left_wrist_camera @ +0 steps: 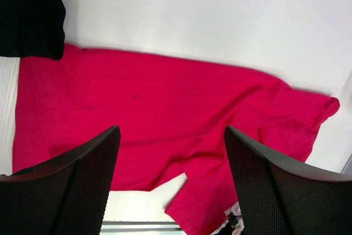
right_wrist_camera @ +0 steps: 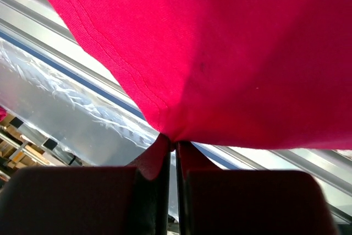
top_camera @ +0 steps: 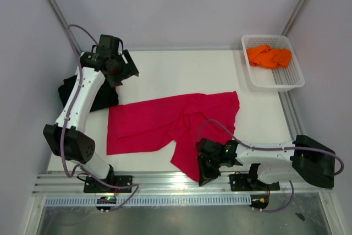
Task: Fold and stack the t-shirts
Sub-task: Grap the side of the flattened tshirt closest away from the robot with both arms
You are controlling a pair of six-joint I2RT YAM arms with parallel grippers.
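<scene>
A large crimson-red t-shirt [top_camera: 165, 122] lies spread across the middle of the table, wrinkled, with one corner reaching the front edge. My right gripper [top_camera: 204, 177] is shut on that front corner of the red t-shirt [right_wrist_camera: 220, 53], the cloth pinched between its fingertips [right_wrist_camera: 165, 149]. My left gripper [top_camera: 129, 69] hangs open above the table's back left, its fingers [left_wrist_camera: 88, 163] wide apart over the red t-shirt [left_wrist_camera: 165, 114] and holding nothing. A black t-shirt [top_camera: 91, 96] lies at the left edge under the left arm. An orange t-shirt [top_camera: 268, 56] sits crumpled in the basket.
A white mesh basket [top_camera: 291, 78] stands at the back right corner. A metal rail [top_camera: 165, 182] runs along the table's front edge, just under the right gripper. White walls close in the back and sides.
</scene>
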